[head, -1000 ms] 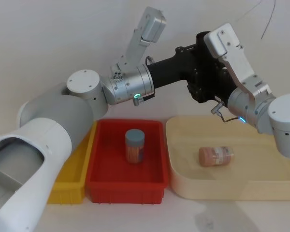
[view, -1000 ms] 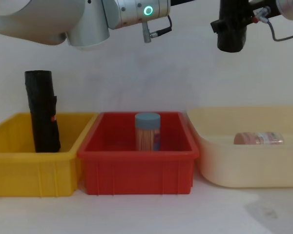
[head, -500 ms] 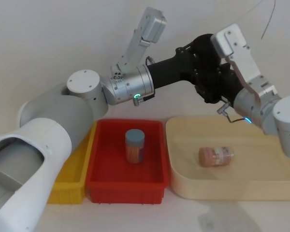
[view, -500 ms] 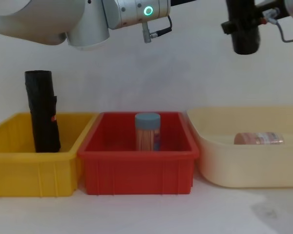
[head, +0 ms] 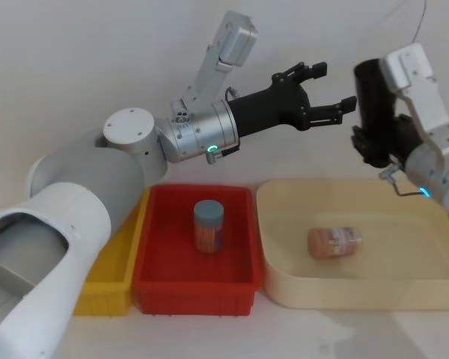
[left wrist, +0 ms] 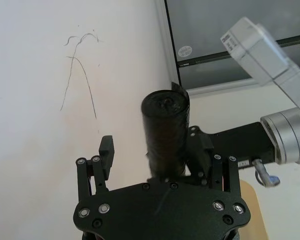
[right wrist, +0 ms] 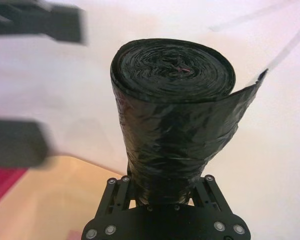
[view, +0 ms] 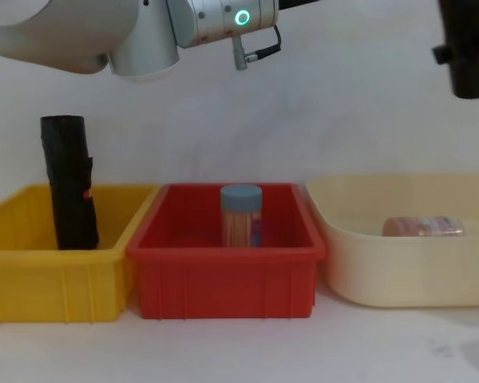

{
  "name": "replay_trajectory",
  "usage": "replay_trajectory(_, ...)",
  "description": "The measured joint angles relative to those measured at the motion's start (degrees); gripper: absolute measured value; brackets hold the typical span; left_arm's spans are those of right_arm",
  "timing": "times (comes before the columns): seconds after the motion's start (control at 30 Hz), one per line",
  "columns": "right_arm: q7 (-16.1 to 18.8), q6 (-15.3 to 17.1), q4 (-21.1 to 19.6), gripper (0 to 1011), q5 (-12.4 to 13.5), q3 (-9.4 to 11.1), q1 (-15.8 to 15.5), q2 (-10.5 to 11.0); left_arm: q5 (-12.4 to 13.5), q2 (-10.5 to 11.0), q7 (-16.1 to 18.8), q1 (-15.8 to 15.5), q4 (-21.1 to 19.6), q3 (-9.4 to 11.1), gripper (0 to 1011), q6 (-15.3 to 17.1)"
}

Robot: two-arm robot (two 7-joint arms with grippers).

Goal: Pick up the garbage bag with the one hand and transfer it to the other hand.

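The black two-finger gripper of the green-lit silver-grey arm (head: pixel 325 86), the left one, sits in the upper middle of the head view with its fingers spread wide and nothing between them. In the left wrist view its own fingers (left wrist: pixel 106 152) stand apart in the lower half of the frame, clear of the roll beyond them.

The thick black roll of glossy plastic garbage bags (head: pixel 374 101) is at the upper right of the head view, upright and a little apart from the left fingertips. The black two-finger gripper of the blue-lit arm (right wrist: pixel 162 192), the right one, is clamped around its lower end; in the right wrist view the roll (right wrist: pixel 172 115) rises from the gripper's base at bottom centre, with a loose wrinkled flap standing off one side. In the left wrist view the same roll (left wrist: pixel 166 132) stands at the frame's centre, its lower part hidden behind the left gripper's body.

In the chest view the roll (view: pixel 471 48) is at the top right corner, its upper part cut off by the frame edge, and the right gripper holding it is hard to make out there.

In the head view the roll's lower end merges with the dark gripper body, so the exact grip line cannot be told.
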Motion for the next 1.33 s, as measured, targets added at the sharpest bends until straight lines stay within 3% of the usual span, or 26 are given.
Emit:
replay_trajectory(0.13,-0.93,0.84,-0.33,562,0.06,1.63,-1.10,0.34,-0.01,0.00,0.02,0.00,0.00,0.00,1001,0.00)
replay_trajectory(0.33,-2.05,1.89,-0.75,762,0.18,3.59,-2.31,0.71,-0.01,0.00,0.04,0.00,0.00,0.00,1001,0.00)
replay_trajectory(0.67,-2.81,2.61,-1.05,992,0.35,4.93,-3.17,0.98,-0.02,0.00,0.05,0.00,0.00,0.00,1001,0.00)
replay_trajectory(1.33,-3.40,3.16,-1.28,1002,0.49,5.89,-3.82,1.16,-0.02,0.00,0.05,0.00,0.00,0.00,1001,0.00)
